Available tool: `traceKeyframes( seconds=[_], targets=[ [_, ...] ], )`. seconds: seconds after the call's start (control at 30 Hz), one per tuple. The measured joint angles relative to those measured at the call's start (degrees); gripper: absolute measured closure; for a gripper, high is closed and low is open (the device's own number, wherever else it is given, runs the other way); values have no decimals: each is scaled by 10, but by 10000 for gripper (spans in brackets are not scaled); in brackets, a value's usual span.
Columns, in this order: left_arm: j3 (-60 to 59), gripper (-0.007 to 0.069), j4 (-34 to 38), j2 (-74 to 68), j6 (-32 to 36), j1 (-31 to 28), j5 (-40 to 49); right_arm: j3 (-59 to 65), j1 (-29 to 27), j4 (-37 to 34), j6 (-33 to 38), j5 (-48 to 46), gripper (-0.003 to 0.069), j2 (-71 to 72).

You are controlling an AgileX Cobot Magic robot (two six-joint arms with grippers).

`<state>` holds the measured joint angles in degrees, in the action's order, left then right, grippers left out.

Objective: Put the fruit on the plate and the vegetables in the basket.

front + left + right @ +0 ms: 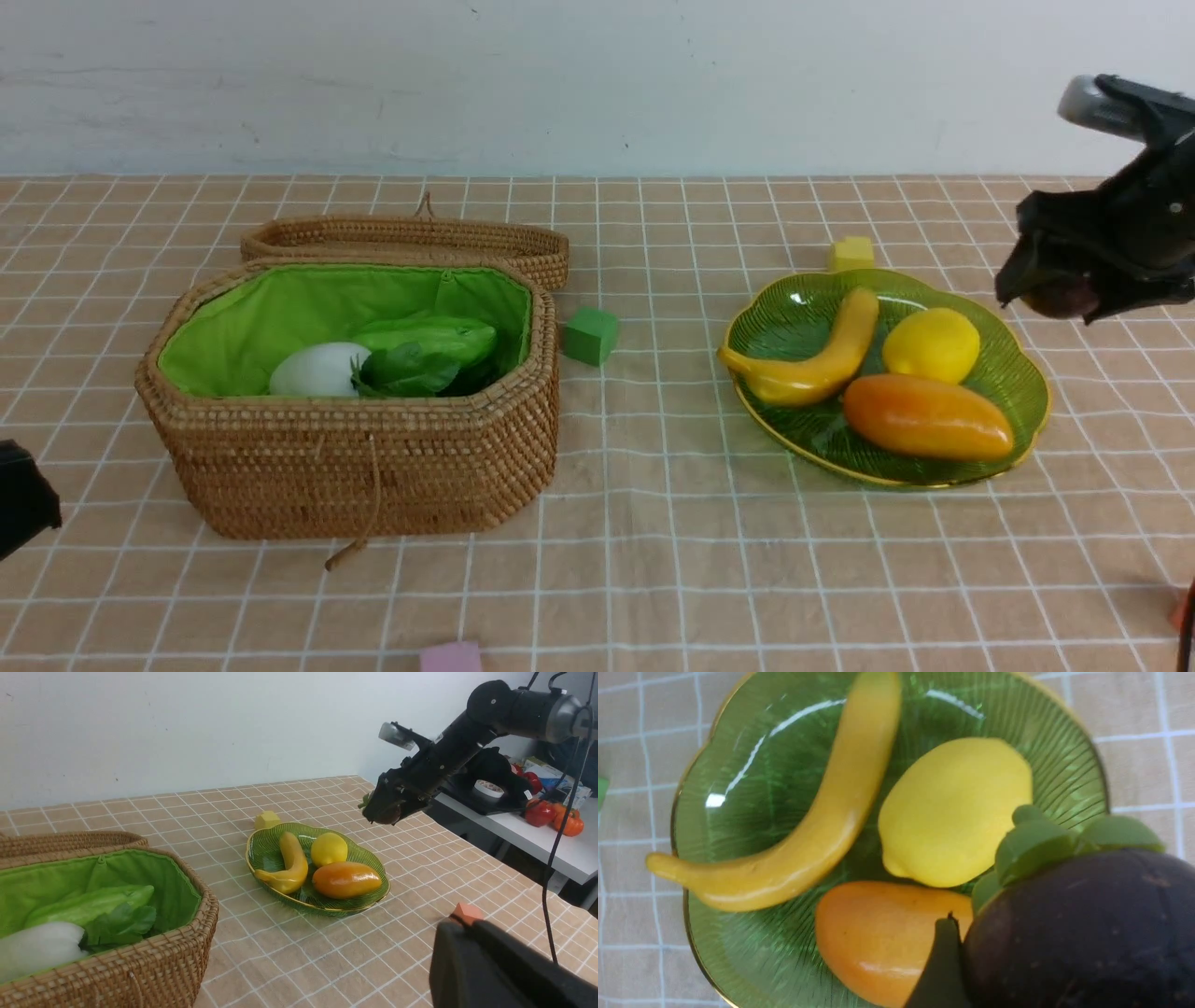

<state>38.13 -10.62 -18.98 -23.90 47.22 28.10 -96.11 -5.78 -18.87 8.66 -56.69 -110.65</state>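
Bare plate (794, 313) area behind banana (822, 359)

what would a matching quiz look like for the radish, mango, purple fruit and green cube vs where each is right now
Things:
1. radish
2. mango
3. purple fruit
4. green cube

Places:
A. on the plate
B. on the cloth beside the basket
C. in the right tool, above the table
D. inside the basket

Pairs: 1-D, 2-A, 3-C, 4-B
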Motion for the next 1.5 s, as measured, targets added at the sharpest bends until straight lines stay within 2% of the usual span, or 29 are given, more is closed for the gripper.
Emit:
traceKeyframes(
  seconds=[0.17,0.27,0.37,0.57,0.73,0.77,0.83,1.0,1.07,1.1,1.3,1.33,1.5],
  targets=[
    [0,615,0,0,1,0,0,5,12,29,-2,6,81,-25],
    [0,615,1,0,1,0,0,5,12,29,-7,0,9,-32],
    [0,615,2,0,1,0,0,5,12,29,-9,-11,-21,-32],
    [0,615,2,0,1,0,0,5,12,15,-11,-46,4,-30],
    [0,614,-22,0,2,0,0,6,12,14,-11,-89,100,2],
    [0,614,-44,0,1,0,0,6,12,14,-11,-110,167,37],
    [0,614,-54,1,0,0,0,6,12,15,-11,-121,209,59],
    [-27,614,-100,61,-27,0,11,59,12,37,-12,-134,450,225],
    [-42,614,-111,81,-36,0,11,82,12,42,-12,-136,487,262],
    [-77,614,-137,119,-53,0,6,132,12,46,-13,-139,524,332],
    [-177,614,-216,191,-101,0,-38,287,12,48,-15,-143,561,542],
    [-203,613,-231,197,-119,0,-49,348,12,48,-22,-127,561,627],
    [-243,608,-239,198,-146,0,-61,489,12,55,-52,-70,563,842]
  ],
)
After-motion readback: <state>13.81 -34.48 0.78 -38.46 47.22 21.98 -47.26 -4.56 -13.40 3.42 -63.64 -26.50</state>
